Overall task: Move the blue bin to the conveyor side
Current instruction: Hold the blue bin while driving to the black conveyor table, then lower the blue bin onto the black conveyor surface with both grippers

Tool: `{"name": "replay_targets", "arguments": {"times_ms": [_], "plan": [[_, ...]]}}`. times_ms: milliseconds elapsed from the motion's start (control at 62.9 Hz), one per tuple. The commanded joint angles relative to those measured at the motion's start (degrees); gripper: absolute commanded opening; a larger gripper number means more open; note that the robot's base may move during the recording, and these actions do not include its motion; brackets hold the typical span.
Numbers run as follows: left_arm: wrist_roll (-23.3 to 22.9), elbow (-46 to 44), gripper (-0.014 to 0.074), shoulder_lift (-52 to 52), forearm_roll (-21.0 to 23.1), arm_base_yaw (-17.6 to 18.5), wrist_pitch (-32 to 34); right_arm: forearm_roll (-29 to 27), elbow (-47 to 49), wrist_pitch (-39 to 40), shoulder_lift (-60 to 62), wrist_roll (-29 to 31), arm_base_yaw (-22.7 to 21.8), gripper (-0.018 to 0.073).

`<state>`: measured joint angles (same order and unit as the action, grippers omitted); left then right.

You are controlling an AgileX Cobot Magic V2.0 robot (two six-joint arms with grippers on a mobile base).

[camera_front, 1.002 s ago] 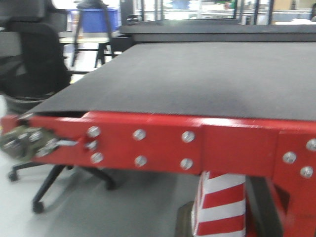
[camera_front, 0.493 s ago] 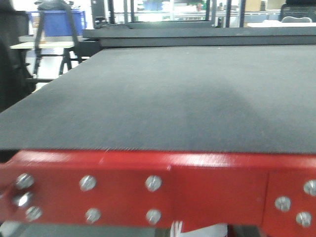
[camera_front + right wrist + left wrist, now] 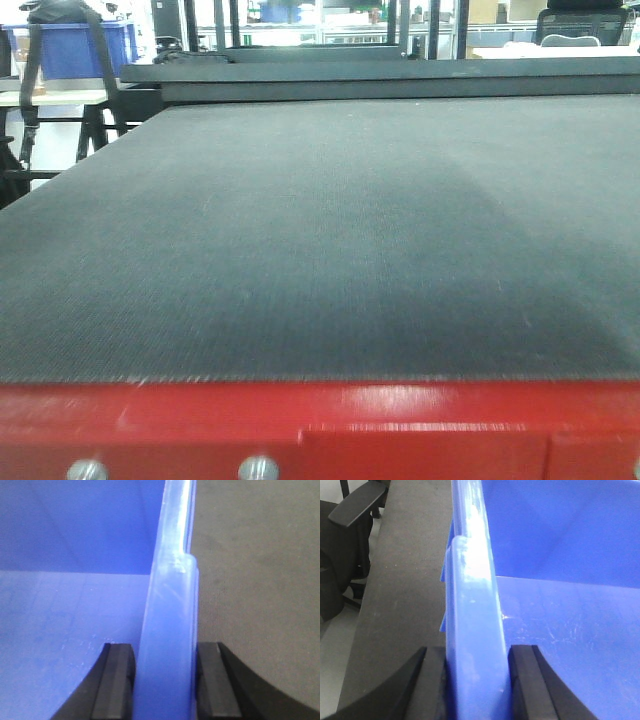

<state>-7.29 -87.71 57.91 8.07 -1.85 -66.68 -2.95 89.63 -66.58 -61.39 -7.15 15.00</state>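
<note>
The conveyor side is recorded as the largest item: a broad, flat, dark grey woven belt filling most of the front view, with nothing resting on the part shown there. The same grey surface is seen beside the bin's outer walls in both wrist views.

The blue bin is shown in the wrist views only. Its glossy floor and far wall are seen from the left wrist, and its thick rim runs up the middle of that view. The opposite rim and the inner floor are seen from the right wrist. The bin is placed over the belt, with grey surface to the outside of each gripped wall; whether its base touches the belt cannot be told.

A black office chair is noted beyond the belt's edge, on the left of the left wrist view.

A red edge strip is observed directly below the belt's front hem.

The left gripper is closed on the bin's rim, with one black finger pressed against the outer face and the other against the inner face. The right gripper is clamped likewise on the opposite rim, its pads touching both faces.

Two bolt heads are set in the red strip.
</note>
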Motion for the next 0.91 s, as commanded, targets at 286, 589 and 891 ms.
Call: {"name": "replay_targets", "arguments": {"times_ms": [286, 589, 891], "plan": [[0.64, -0.91, -0.0018, -0.97, -2.64, -0.04, 6.08, 4.36, 0.87, 5.61, 1.37, 1.29, -0.43, -0.0089], [0.64, -0.91, -0.0018, -0.97, -2.64, -0.04, 6.08, 4.36, 0.87, 5.61, 1.37, 1.29, -0.43, -0.0089], [0.64, -0.91, -0.0018, -0.97, -2.64, -0.04, 6.08, 4.36, 0.87, 5.61, 1.37, 1.29, -0.43, -0.0089]]}}
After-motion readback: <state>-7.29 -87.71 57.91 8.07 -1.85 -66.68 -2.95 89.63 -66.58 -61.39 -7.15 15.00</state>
